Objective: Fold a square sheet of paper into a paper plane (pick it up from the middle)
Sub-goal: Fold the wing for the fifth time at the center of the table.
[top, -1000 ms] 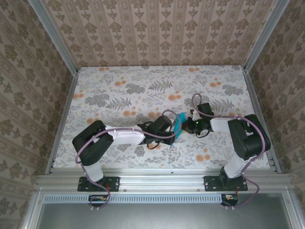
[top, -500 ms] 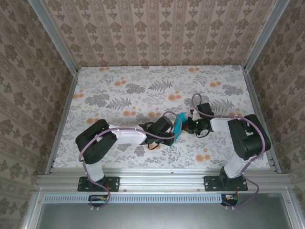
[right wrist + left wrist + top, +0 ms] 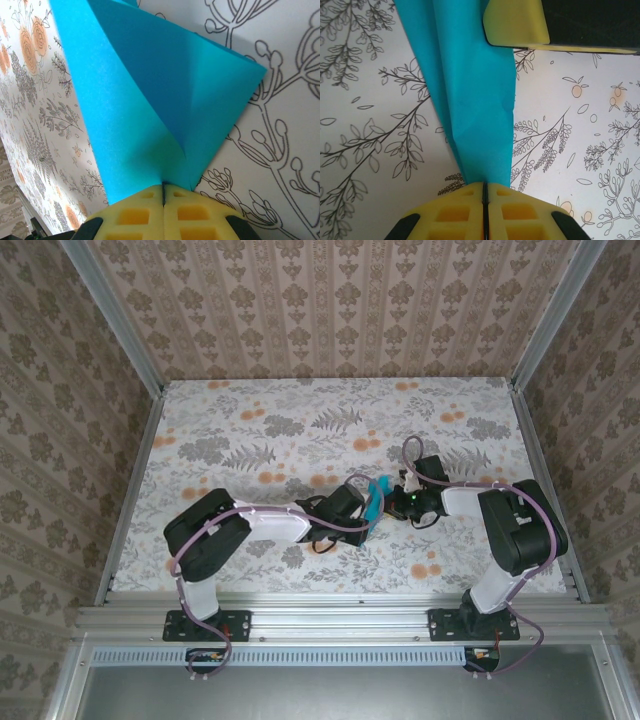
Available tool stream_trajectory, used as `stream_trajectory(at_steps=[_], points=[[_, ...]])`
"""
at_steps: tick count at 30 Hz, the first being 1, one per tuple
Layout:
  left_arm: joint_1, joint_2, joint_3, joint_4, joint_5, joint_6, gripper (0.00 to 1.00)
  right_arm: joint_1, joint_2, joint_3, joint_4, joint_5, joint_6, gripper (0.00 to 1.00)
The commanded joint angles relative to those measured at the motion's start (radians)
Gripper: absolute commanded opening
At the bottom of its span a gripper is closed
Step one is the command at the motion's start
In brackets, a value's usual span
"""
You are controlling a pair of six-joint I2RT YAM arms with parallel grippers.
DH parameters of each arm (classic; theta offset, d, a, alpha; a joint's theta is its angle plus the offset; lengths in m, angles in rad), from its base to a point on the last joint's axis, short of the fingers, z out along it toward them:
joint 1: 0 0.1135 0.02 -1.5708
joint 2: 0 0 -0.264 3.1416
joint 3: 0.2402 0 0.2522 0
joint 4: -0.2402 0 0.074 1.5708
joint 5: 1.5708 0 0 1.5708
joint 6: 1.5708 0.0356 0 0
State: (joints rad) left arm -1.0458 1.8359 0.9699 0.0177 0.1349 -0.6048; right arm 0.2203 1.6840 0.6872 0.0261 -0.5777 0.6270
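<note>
The teal-blue sheet of paper (image 3: 376, 497), creased into an angular folded shape, lies on the table between both arms near the table's middle. My left gripper (image 3: 485, 187) is shut on its narrow lower end (image 3: 475, 100), the yellow jaws pressed together. My right gripper (image 3: 163, 189) is shut on another edge of the folded paper (image 3: 150, 115), which fans out from the jaws with a diagonal crease. In the left wrist view the right gripper's yellow fingertip (image 3: 515, 22) shows at the top against the paper. In the top view the left gripper (image 3: 366, 512) and right gripper (image 3: 390, 498) nearly meet.
The table (image 3: 250, 430) carries a floral-print cloth. Aluminium frame rails (image 3: 130, 480) and wallpapered walls enclose it on three sides. Open cloth lies behind and to both sides of the arms.
The left arm's elbow has shifted a little to the right, its gripper staying about where it was. The paper between them has hardly changed. The right arm has stayed put.
</note>
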Motion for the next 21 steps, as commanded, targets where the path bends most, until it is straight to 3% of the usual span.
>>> stream_trajectory(at_steps=[1, 12, 21], points=[[-0.009, 0.02, 0.033, -0.01, 0.013, 0.025, 0.1, -0.002, 0.016, -0.027, -0.046, 0.042, -0.016, 0.06], [-0.034, 0.061, 0.071, -0.109, -0.053, 0.076, 0.09, -0.002, -0.003, -0.032, -0.048, 0.041, -0.012, 0.06], [-0.054, 0.102, 0.074, -0.221, -0.145, 0.114, 0.09, -0.002, -0.127, -0.025, -0.068, 0.011, 0.013, 0.11]])
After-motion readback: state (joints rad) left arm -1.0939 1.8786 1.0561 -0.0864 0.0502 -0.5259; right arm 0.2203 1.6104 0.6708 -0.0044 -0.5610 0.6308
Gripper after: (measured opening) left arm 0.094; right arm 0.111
